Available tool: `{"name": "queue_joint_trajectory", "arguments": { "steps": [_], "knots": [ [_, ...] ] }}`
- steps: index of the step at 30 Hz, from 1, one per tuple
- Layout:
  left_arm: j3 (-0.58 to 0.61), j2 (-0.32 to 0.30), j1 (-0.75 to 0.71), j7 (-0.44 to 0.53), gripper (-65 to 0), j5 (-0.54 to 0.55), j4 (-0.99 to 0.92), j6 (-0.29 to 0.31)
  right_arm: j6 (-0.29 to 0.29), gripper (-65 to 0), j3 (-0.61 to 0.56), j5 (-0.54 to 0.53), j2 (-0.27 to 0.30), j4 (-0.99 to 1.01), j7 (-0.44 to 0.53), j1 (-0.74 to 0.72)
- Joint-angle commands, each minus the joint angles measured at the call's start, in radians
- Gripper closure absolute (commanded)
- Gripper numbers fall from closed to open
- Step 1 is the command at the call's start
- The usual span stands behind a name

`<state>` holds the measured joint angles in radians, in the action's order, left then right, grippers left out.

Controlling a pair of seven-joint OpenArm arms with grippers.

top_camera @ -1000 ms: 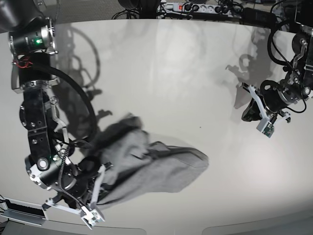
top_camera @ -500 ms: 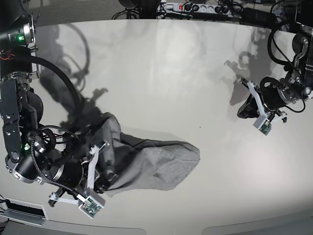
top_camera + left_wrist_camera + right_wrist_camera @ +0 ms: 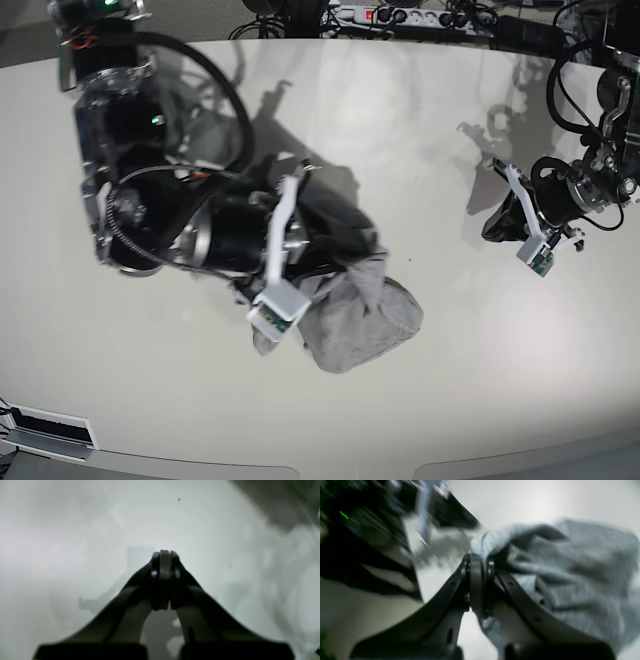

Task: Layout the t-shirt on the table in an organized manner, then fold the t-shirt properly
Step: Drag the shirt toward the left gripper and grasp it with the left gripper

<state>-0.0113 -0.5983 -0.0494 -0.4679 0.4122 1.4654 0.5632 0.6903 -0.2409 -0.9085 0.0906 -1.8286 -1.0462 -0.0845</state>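
The grey t-shirt [image 3: 355, 315] hangs bunched near the middle of the off-white surface [image 3: 420, 130], its lower end trailing toward 5 o'clock. The right pincer [image 3: 480, 562] is clenched on a fold of its fabric. Well apart at 3 o'clock, the left pincer [image 3: 165, 555] is clenched on nothing, some way above the surface.

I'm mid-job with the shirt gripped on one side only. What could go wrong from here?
1. The right end effector pinches a bunched fold of the t-shirt, so pulling may drag it as a crumpled heap rather than spread it.
2. The left end effector is shut on nothing, well away over the bare table, so nothing anchors the other side.
3. The right wrist view is blurred; the grip may slip unnoticed.
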Motion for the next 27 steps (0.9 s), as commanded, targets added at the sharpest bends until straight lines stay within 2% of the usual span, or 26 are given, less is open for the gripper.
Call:
{"name": "queue_joint_trajectory", "arguments": {
  "steps": [1,6,8,9,12,14,18,20,23,25,27],
  "knots": [
    [-0.006,-0.020,0.016,0.018,0.0,0.013,0.016,0.006,0.008,0.0,-0.005,-0.010,-0.041,-0.014,0.061,-0.024],
    [-0.006,-0.020,0.016,0.019,0.0,0.013,0.016,0.006,0.008,0.0,-0.075,0.175,-0.206,0.033,0.167,-0.049],
    [-0.006,-0.021,0.016,0.019,0.0,0.013,0.016,0.006,0.008,0.0,-0.109,0.251,-0.248,0.068,0.213,-0.074],
    [-0.006,-0.023,0.016,0.019,0.0,0.013,0.016,0.006,0.008,-5.6,-0.127,0.282,-0.248,0.083,0.225,-0.091],
    [-0.007,-0.029,0.017,0.019,0.0,0.012,0.016,0.006,0.008,-32.1,-0.183,0.353,-0.248,0.099,0.235,-0.149],
    [-0.010,-0.045,0.017,0.019,0.0,0.012,0.016,0.006,0.008,-41.6,-0.202,0.425,-0.248,0.098,0.231,-0.194],
    [-0.031,-0.089,0.017,0.018,0.0,0.019,0.023,0.006,0.008,-42.4,-0.203,0.545,-0.248,0.098,0.213,-0.252],
    [-0.054,-0.101,0.016,-0.001,0.0,0.058,0.032,0.007,-0.039,-42.2,-0.203,0.578,-0.238,0.099,0.216,-0.262],
    [-0.086,-0.106,0.017,-0.087,-0.4,0.168,0.042,0.016,-0.107,-41.9,-0.203,0.632,-0.190,0.129,0.229,-0.261],
    [-0.101,-0.105,0.016,-0.151,-11.2,0.233,0.042,0.071,-0.145,-41.9,-0.203,0.677,-0.170,0.200,0.266,-0.262],
    [-0.104,-0.106,0.016,-0.225,-26.0,0.288,0.042,0.113,-0.172,-41.9,-0.203,0.707,-0.156,0.295,0.320,-0.262]
  ]
}}
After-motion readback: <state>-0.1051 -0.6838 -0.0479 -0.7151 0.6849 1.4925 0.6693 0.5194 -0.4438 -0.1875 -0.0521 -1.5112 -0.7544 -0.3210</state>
